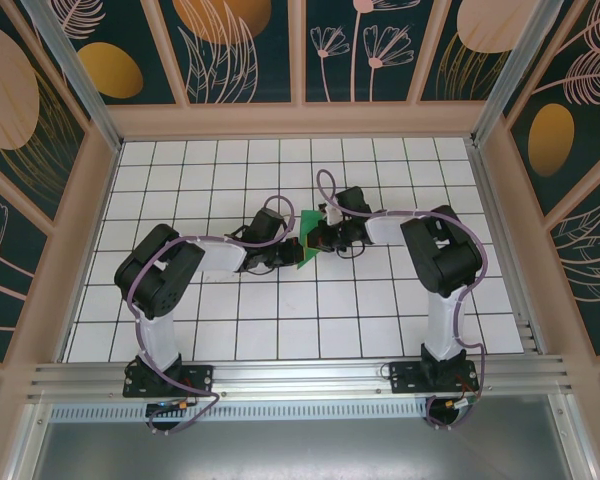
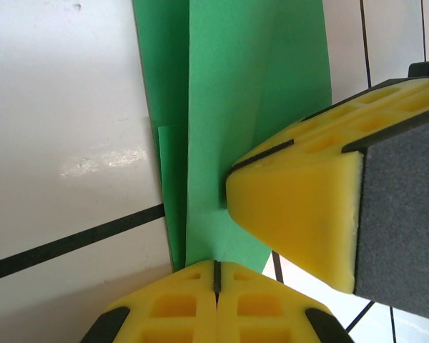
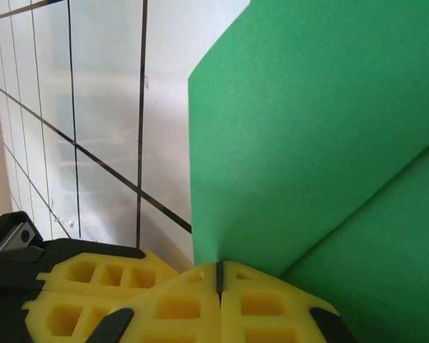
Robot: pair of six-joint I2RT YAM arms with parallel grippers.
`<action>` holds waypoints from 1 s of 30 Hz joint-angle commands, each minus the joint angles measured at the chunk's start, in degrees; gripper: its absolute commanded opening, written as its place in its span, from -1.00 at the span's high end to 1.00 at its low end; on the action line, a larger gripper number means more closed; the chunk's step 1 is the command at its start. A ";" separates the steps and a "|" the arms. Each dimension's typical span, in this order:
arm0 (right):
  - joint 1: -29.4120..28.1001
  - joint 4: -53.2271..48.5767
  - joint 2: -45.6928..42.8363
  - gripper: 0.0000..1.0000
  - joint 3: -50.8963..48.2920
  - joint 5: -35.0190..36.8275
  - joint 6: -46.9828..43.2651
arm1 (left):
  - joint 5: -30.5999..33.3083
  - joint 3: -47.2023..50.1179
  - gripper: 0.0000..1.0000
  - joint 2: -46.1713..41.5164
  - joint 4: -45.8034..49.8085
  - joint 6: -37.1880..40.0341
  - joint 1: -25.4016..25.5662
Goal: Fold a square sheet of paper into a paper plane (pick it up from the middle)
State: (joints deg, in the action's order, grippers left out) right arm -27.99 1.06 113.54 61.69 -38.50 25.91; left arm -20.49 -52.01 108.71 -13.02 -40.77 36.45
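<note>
Tense spot: the left gripper (image 2: 216, 271) and right gripper (image 3: 219, 275) are each pinched shut on the paper (image 1: 306, 252), half-folded between them at mid-worktop (image 1: 380, 320), so pulling apart or twisting unevenly could tear it or skew the crease.

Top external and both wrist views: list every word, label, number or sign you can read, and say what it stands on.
None can be read.
The green paper is plain.
The white table bears only black grid lines.
The wall panels bear only flower and leaf drawings.
</note>
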 commanded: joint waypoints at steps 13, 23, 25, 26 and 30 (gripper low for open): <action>2.80 -3.59 6.25 0.95 4.56 8.17 -2.76 | 1.40 2.41 1.00 1.81 8.56 1.16 0.45; 6.60 -0.86 9.77 0.94 9.35 6.80 -2.01 | 0.64 4.71 1.00 1.67 9.53 2.87 0.35; 7.33 -0.84 10.75 0.93 10.71 6.60 -1.75 | 0.34 4.68 1.00 1.85 9.41 3.03 0.46; 7.63 -1.05 11.27 0.94 11.65 6.67 -1.82 | 0.21 4.72 1.00 1.92 9.41 3.09 0.44; 8.66 -2.38 13.23 0.94 15.23 7.58 -1.92 | 0.10 4.79 1.00 1.95 9.41 3.40 0.43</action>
State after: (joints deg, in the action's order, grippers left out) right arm -23.16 -3.84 122.80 73.89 -42.22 25.26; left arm -20.53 -50.61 108.71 -15.27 -39.03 36.45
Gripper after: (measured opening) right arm 0.051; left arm 0.066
